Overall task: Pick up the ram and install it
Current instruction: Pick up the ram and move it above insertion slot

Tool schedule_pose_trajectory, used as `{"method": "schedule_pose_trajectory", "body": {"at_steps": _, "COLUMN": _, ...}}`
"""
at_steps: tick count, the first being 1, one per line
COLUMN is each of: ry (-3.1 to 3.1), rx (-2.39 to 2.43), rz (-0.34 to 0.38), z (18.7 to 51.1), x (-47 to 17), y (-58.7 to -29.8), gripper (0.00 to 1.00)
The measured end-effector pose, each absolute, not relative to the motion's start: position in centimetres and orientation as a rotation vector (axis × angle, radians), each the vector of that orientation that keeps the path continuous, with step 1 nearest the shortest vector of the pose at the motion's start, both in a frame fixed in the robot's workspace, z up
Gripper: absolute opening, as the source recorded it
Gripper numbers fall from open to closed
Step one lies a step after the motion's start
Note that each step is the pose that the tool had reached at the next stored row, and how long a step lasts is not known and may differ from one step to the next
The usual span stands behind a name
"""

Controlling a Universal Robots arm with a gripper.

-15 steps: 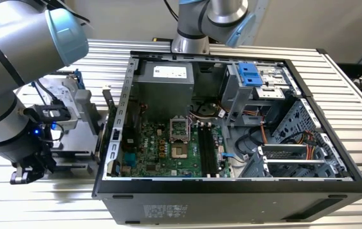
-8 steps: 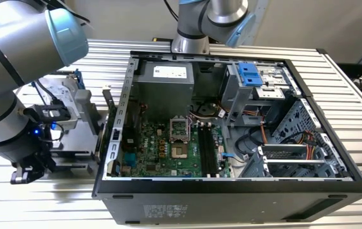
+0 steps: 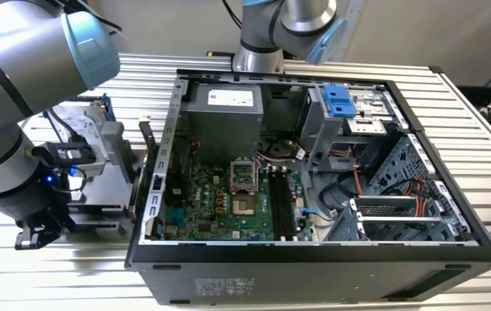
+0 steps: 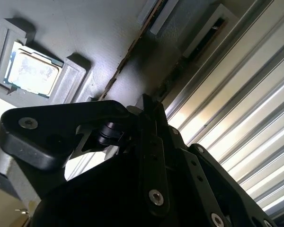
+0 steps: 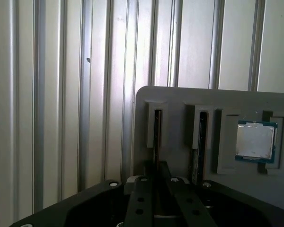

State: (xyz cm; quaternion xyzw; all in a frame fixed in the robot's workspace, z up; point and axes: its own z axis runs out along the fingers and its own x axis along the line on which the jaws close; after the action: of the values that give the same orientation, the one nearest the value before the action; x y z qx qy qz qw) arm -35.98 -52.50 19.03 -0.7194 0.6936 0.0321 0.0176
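Two ram sticks stand on edge in slots of a grey holder plate (image 5: 180,97). My gripper (image 5: 157,166) sits over the ram (image 5: 157,130) in the slot farther from the processor chip, its fingers open at that stick, which is still seated in its slot. In the second wrist view the gripper (image 4: 146,99) lines up with that same ram (image 4: 217,27). The other stick (image 5: 199,142) stands beside it, its brown edge (image 4: 128,54) in view. In the exterior view the gripper (image 3: 43,230) hangs low at the exterior view's left of the case, at the holder (image 3: 98,197).
An open computer case (image 3: 315,249) lies on the slatted metal table (image 3: 56,272), its long black motherboard slots (image 3: 282,201) facing up. A processor chip (image 5: 255,142) rests in a pocket of the holder. A second arm's base (image 3: 258,58) stands behind the case.
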Motion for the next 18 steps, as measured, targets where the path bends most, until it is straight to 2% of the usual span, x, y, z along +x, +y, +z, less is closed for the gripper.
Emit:
{"method": "schedule_pose_trajectory", "body": {"at_steps": 2, "ry": 2.155, "rx": -2.235, "rz": 0.100, "z": 19.03, "x": -35.98, "y": -52.50, "gripper": 1.00}}
{"method": "schedule_pose_trajectory", "body": {"at_steps": 3, "ry": 2.155, "rx": -2.235, "rz": 0.100, "z": 19.03, "x": -35.98, "y": -52.50, "gripper": 0.00}}
{"method": "schedule_pose_trajectory", "body": {"at_steps": 18, "ry": 2.155, "rx": -2.235, "rz": 0.100, "z": 19.35, "x": -35.98, "y": -52.50, "gripper": 0.00}}
